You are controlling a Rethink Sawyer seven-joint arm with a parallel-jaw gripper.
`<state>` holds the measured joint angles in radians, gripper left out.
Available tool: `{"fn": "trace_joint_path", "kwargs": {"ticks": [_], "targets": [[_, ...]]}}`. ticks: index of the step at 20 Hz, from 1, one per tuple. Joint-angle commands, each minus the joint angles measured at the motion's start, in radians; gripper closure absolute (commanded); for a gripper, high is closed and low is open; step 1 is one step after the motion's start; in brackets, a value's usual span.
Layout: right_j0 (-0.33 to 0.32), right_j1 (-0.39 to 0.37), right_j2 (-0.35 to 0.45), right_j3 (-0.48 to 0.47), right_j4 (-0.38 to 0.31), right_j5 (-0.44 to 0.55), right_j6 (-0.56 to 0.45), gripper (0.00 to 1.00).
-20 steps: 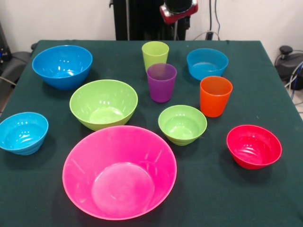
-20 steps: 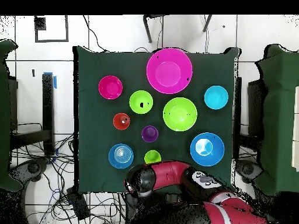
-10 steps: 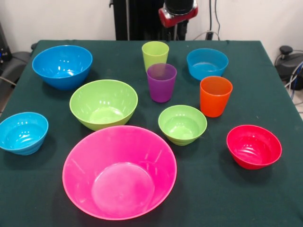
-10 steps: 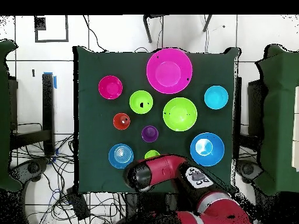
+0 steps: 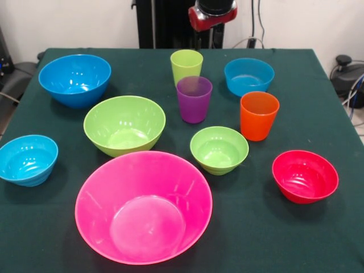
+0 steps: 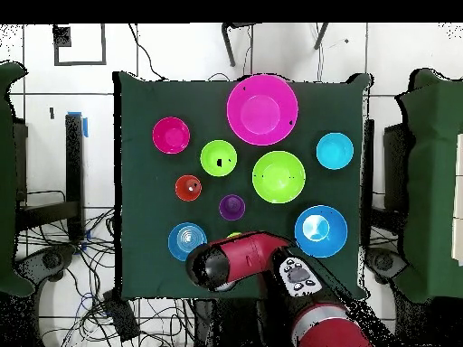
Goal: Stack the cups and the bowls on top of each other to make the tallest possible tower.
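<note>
All cups and bowls stand apart and upright on the green cloth, none nested, so no tower shows. The lime cup (image 5: 186, 65), purple cup (image 5: 194, 99) and orange cup (image 5: 259, 115) cluster at the back. Around them sit the huge pink bowl (image 5: 144, 206), large green bowl (image 5: 124, 124), large blue bowl (image 5: 74, 78), small green bowl (image 5: 219, 149), red bowl (image 5: 305, 176) and two light-blue bowls (image 5: 248, 75) (image 5: 27, 158). The red arm (image 6: 244, 259) reaches over the table's edge. Its gripper end (image 6: 206, 269) hangs beside the light-blue bowl (image 6: 186, 241), and the arm covers most of the lime cup (image 6: 235, 236).
The table (image 6: 136, 108) is bounded by black stands on both sides in the overhead view, with cables on the floor near the robot's base. In the front view the arm's red head (image 5: 212, 12) shows at the top edge, behind the lime cup.
In the overhead view the arm has swung left and further over the table's edge, now covering the lime cup. The cups and bowls have not moved.
</note>
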<state>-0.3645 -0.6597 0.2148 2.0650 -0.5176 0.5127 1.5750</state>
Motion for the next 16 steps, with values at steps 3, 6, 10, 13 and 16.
{"fn": "trace_joint_path", "kwargs": {"ticks": [3,6,10,13,16], "targets": [[0.039,-0.126,0.004,-0.121,0.023,0.274,-0.013,0.0],[0.026,-0.141,0.015,-0.13,0.024,0.317,-0.023,0.0],[0.026,-0.144,0.026,-0.141,0.013,0.342,-0.007,0.0],[0.038,-0.109,0.019,-0.154,0.001,0.337,0.027,0.0],[0.054,-0.074,0.005,-0.162,-0.008,0.323,0.067,0.0]]}}
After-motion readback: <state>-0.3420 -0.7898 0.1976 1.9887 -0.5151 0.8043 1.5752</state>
